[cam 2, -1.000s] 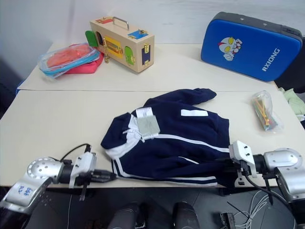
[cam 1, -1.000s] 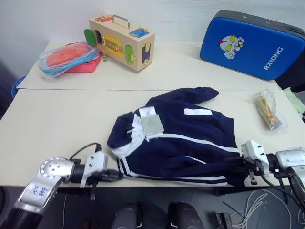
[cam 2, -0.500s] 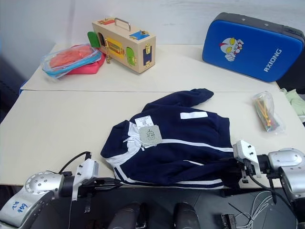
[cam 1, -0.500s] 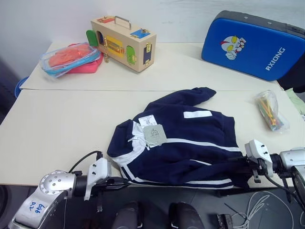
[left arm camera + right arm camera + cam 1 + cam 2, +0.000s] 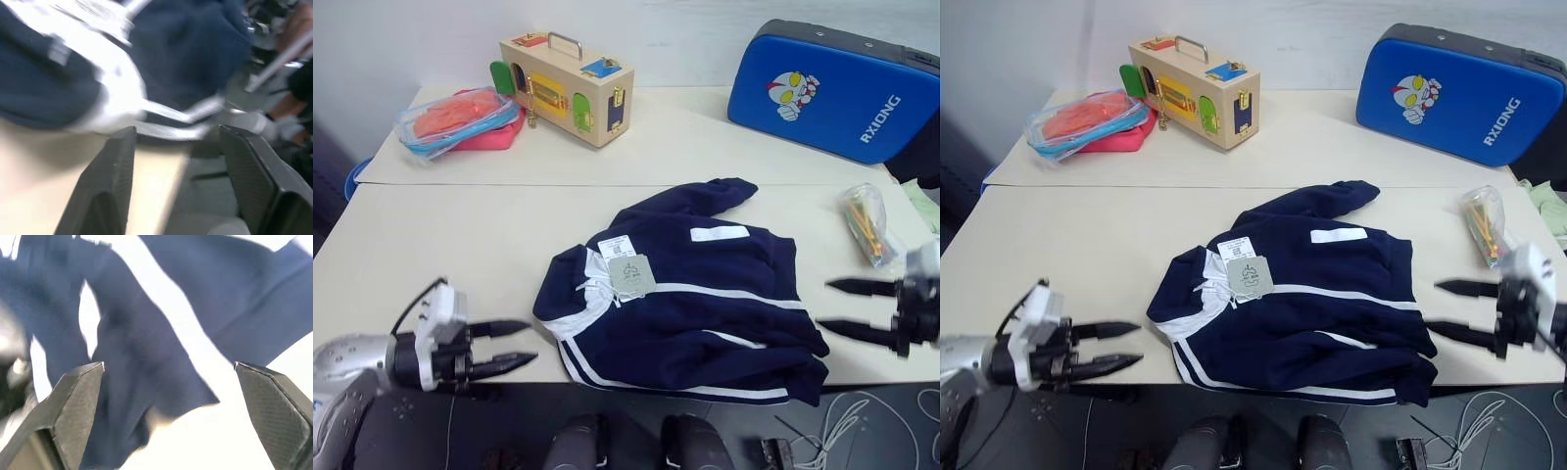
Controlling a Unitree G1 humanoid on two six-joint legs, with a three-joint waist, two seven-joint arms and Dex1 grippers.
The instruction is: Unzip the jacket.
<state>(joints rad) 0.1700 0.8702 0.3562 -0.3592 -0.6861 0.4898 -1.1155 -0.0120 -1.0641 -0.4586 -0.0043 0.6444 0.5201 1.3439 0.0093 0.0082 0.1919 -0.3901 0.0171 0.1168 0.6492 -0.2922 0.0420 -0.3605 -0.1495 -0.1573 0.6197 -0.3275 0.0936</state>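
Observation:
The navy jacket [image 5: 695, 294] with white stripes lies flat on the near table, its hem hanging a little over the front edge. A grey-white hang tag [image 5: 628, 275] rests by the white collar. My left gripper [image 5: 516, 345] hovers open at the front edge, left of the jacket's collar side and apart from it. My right gripper [image 5: 827, 305] is open just right of the jacket's hem corner, with nothing between its fingers. In the wrist views the left gripper [image 5: 177, 137] and the right gripper [image 5: 168, 364] each point at the jacket's cloth [image 5: 146, 333].
A blue padded case [image 5: 832, 88] with a cartoon print leans at the back right. A wooden latch box [image 5: 563, 86] and a bag of red items [image 5: 455, 117] sit at the back left. A clear bag of coloured sticks [image 5: 864, 223] lies right of the jacket.
Both grippers have let go of the jacket's lower edge, opened, and lifted outward. The jacket's hem has dropped back onto the table edge.

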